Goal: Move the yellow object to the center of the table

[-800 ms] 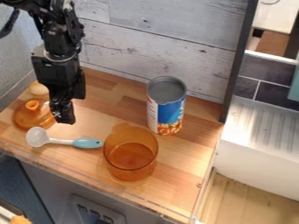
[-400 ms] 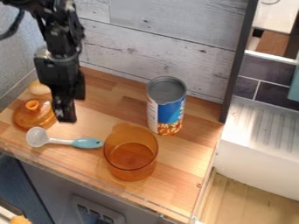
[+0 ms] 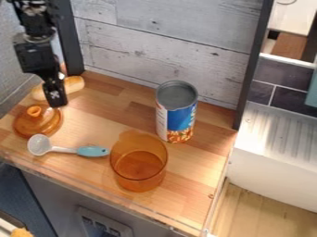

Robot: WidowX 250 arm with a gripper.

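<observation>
The gripper point(image 3: 56, 98) hangs at the left rear of the wooden table, its lower end in front of a pale yellow, bun-like object point(image 3: 75, 84). That object lies near the back left corner, and the gripper hides its middle; its rounded ends show on both sides. Whether the two touch, I cannot tell.
An amber lid point(image 3: 38, 121) sits just below the gripper, with a white and teal spoon point(image 3: 91, 151) in front. An amber cup point(image 3: 138, 162) stands near the front edge, and a tall blue-labelled can point(image 3: 177, 111) stands behind it to the right.
The gripper has moved left and toward the back, rising in the view. More of the yellow object's right part now shows. Objects on the table have stayed put.
</observation>
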